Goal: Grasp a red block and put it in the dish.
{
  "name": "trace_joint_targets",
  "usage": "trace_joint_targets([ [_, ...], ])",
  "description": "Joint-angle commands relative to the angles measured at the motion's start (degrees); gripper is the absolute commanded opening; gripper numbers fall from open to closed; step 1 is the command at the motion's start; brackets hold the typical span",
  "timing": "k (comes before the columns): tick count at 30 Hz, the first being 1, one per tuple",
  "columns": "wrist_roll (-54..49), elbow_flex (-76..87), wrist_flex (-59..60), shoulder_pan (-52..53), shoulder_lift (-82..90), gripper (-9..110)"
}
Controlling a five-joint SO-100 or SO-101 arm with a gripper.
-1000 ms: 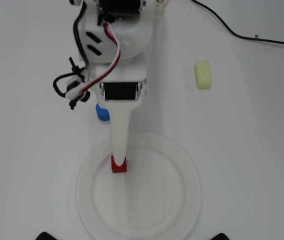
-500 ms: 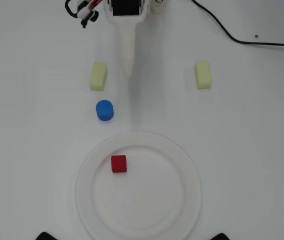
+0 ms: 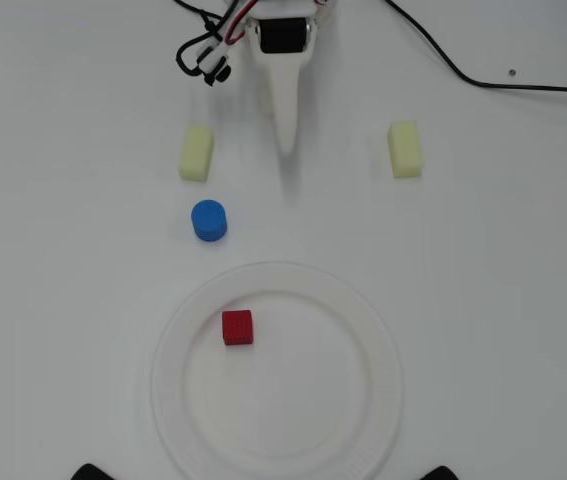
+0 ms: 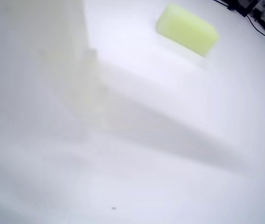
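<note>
- The block (image 3: 237, 327), a small red cube, lies flat inside the dish (image 3: 373, 330), on the upper-left part of its flat floor as the overhead view shows it, clear of the ribbed rim.
- The dish, round and white, sits on the white worktop (image 3: 503, 300) in the lower middle of the overhead view; its lower edge runs out of the picture.
- The tool (image 3: 286, 140) is at the top middle of the overhead view, well apart from the dish, its white tip pointing down the picture toward the dish.
- From above the tool shows a tapering white finger with a second, paler one behind it and nothing between them; the fingers look apart.
- In the wrist view the tool is only a pale blurred mass along the left side, so that view does not settle the matter.
- A blue cylinder (image 3: 209, 220) stands just above the dish's upper-left rim, not touching it.
- A pale yellow bar (image 3: 196, 153) lies left of the tool tip, above the cylinder.
- A second yellow bar (image 3: 405, 149) lies right of the tool; the wrist view shows one such bar (image 4: 187, 29) at its top edge.
- Black cable (image 3: 483, 78) runs across the upper right of the worktop.
</note>
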Motion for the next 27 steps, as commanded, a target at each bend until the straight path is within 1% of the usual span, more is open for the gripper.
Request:
trace_joint_targets([
  [1, 1.0, 7.2, -1.1, -0.9, 8.3, 38],
  [4, 1.1, 15.0, 4.4, -1.6, 23.1, 34],
  [6, 1.8, 16.3, 5.8, 0.3, 25.4, 30],
  [7, 1.9, 16.4, 6.2, 0.5, 25.4, 23],
  [9, 2.9, 17.0, 6.7, 0.8, 25.4, 0],
  [14, 5.4, 16.7, 8.3, 0.9, 25.4, 0],
  [19, 1.0, 16.3, 11.1, 0.4, 25.4, 0],
  [22, 0.4, 16.1, 11.8, 0.5, 25.4, 0],
  [27, 3.4, 16.0, 11.8, 3.2, 25.3, 0],
])
